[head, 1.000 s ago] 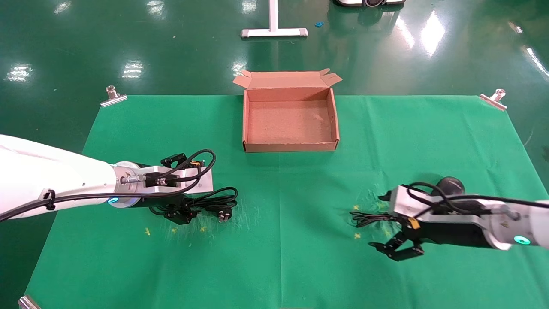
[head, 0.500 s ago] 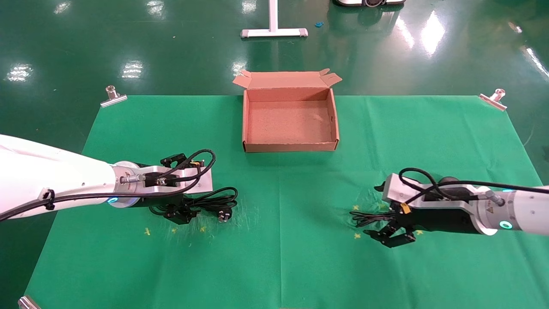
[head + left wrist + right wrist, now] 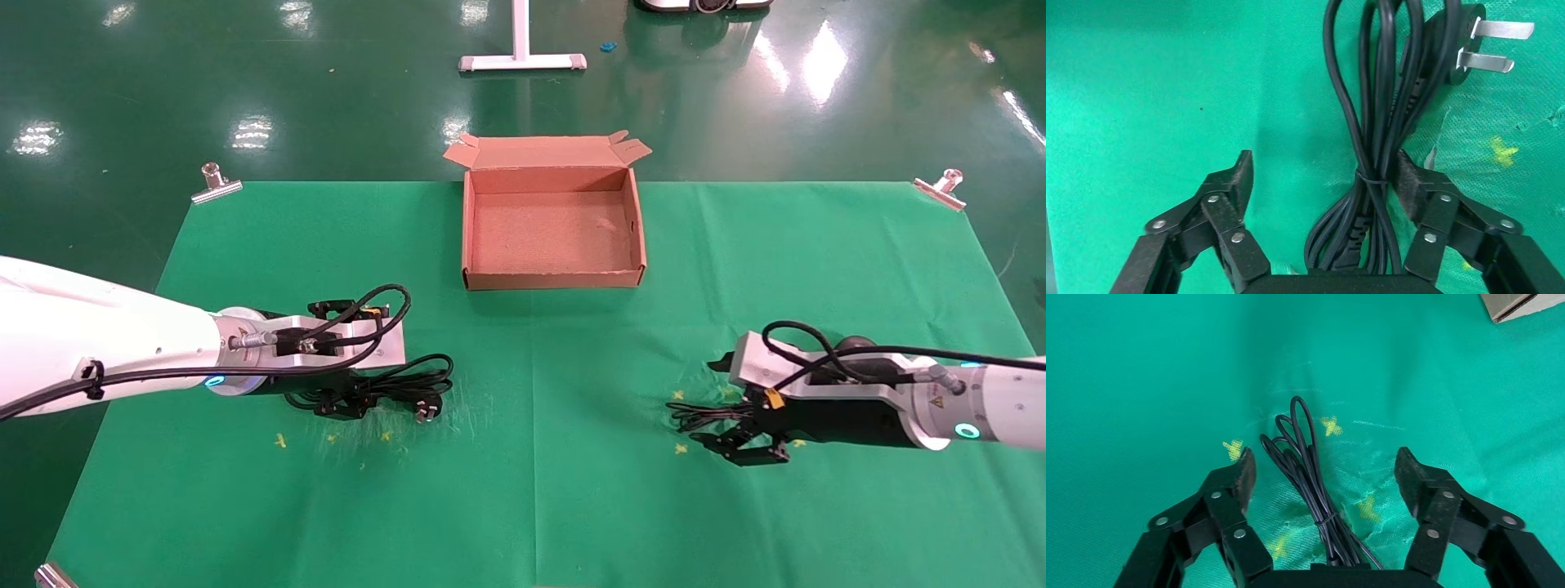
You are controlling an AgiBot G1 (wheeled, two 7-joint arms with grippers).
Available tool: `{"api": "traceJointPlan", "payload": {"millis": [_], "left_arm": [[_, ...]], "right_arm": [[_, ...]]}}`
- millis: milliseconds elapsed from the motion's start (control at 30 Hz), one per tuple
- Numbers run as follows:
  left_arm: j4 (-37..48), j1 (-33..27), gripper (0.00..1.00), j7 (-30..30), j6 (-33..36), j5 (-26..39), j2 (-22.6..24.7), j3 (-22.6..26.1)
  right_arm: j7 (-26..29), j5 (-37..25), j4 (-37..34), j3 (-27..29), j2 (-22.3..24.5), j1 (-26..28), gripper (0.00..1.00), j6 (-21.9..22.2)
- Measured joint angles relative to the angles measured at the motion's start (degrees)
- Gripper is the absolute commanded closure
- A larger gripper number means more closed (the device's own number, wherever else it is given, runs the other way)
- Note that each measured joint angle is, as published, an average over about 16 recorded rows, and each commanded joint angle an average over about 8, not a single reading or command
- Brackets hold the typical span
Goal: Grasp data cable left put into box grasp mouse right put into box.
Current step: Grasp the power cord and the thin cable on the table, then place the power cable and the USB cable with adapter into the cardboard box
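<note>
Left wrist view, data cable (image 3: 1373, 153) between open left hand (image 3: 1324, 180) fingers

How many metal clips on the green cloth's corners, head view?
3 metal clips: one at the far left corner, one at the far right corner, one at the near left corner. The near right corner lies out of frame, so a fourth may be hidden.

The box (image 3: 552, 219) is brown matt cardboard, a bit rough inside. The table cover (image 3: 245, 506) is green cloth with a fine weave, matt, scratched and frayed near the cords. The data cable (image 3: 1376, 122) has smooth black rubber-like skin with a soft shine; its plug (image 3: 1468, 46) carries bright metal prongs. The floor (image 3: 327, 82) far behind is glossy green.
</note>
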Motion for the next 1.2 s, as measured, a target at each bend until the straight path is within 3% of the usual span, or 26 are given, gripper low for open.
{"api": "traceJointPlan", "payload": {"millis": [733, 1200], "left_arm": [[0.5, -0.3, 1.0, 0.4, 0.1, -0.9, 0.0, -0.2], [4.2, -6.5, 1.0, 6.0, -1.1, -10.2, 1.9, -4.3]], "right_arm": [[0.1, 0.2, 0.3, 0.2, 0.2, -0.1, 1.0, -0.1], [1.4, 0.8, -0.3, 2.3, 1.8, 3.3, 1.0, 1.4]]}}
